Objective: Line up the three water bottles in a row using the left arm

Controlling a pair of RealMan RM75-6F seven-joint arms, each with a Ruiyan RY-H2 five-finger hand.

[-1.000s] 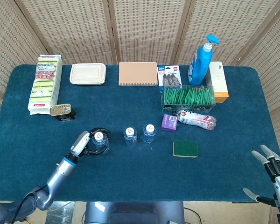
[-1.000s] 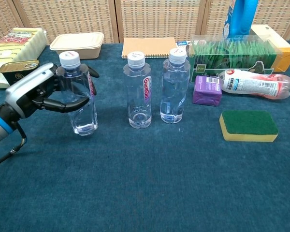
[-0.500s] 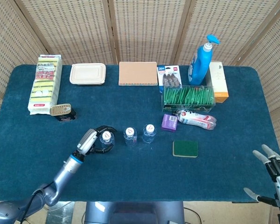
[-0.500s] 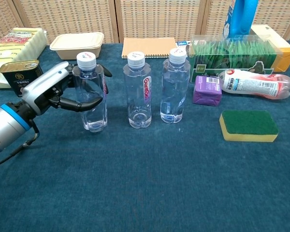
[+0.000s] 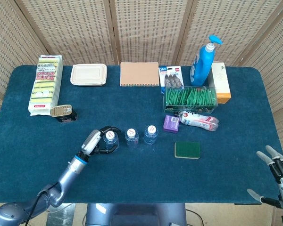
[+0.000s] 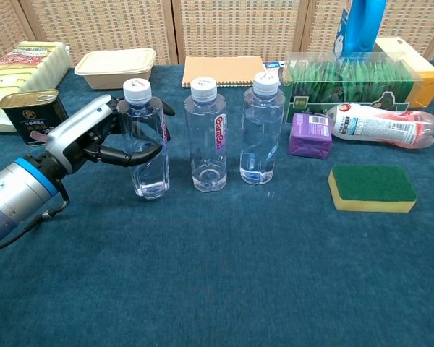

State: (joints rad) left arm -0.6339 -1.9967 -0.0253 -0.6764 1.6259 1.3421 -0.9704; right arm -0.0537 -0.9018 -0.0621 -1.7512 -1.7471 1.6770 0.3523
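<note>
Three clear water bottles with white caps stand upright in a row on the blue table. My left hand (image 6: 94,137) grips the leftmost bottle (image 6: 146,141), its fingers wrapped around the body; in the head view the same hand (image 5: 95,141) holds that bottle (image 5: 110,139). The middle bottle (image 6: 206,137) (image 5: 131,137) and the right bottle (image 6: 262,130) (image 5: 151,134) stand free beside it. My right hand (image 5: 276,173) hangs past the table's near right corner, fingers apart, holding nothing.
A green-and-yellow sponge (image 6: 371,187), a purple box (image 6: 309,135) and a lying red-and-white bottle (image 6: 380,124) are to the right of the row. A tin can (image 6: 27,108) sits left of my left hand. A notebook (image 5: 139,74), a food container (image 5: 88,74) and a blue dispenser bottle (image 5: 203,59) line the back.
My left hand has carried the leftmost bottle rightward, closing the gap to the middle bottle. The other two bottles and my right hand have stayed put.
</note>
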